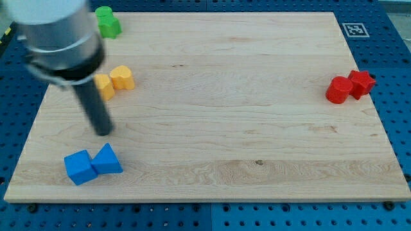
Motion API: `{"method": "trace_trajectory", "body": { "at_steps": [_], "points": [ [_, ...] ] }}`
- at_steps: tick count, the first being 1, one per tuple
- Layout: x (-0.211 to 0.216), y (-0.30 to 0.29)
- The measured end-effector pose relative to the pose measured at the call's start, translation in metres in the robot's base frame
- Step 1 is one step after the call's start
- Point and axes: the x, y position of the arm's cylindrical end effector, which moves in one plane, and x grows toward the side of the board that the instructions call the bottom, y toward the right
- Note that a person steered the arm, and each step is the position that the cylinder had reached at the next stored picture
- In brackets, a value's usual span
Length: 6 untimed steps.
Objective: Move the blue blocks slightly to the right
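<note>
Two blue blocks lie together near the view's bottom left of the wooden board: a blue cube (79, 167) and, touching its right side, a blue triangular block (108, 159). My tip (103, 132) is just above the triangular block in the view, a short gap away and not touching either blue block. The arm's grey body (58, 38) fills the view's top left corner and hides part of the board there.
Two yellow blocks (121, 77) (104, 86) sit at the left, partly behind the rod. A green block (108, 22) is at the view's top left. Two red blocks (338, 90) (361, 83) sit at the right edge. A fiducial tag (354, 29) is at the top right.
</note>
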Motion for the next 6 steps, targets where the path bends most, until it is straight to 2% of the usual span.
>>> {"method": "trace_trajectory", "body": {
  "at_steps": [1, 2, 3, 4, 6],
  "points": [
    [0.049, -0.060],
    [0.101, -0.048],
    [0.095, -0.021],
    [0.089, -0.031],
    [0.089, 0.005]
  ]
}}
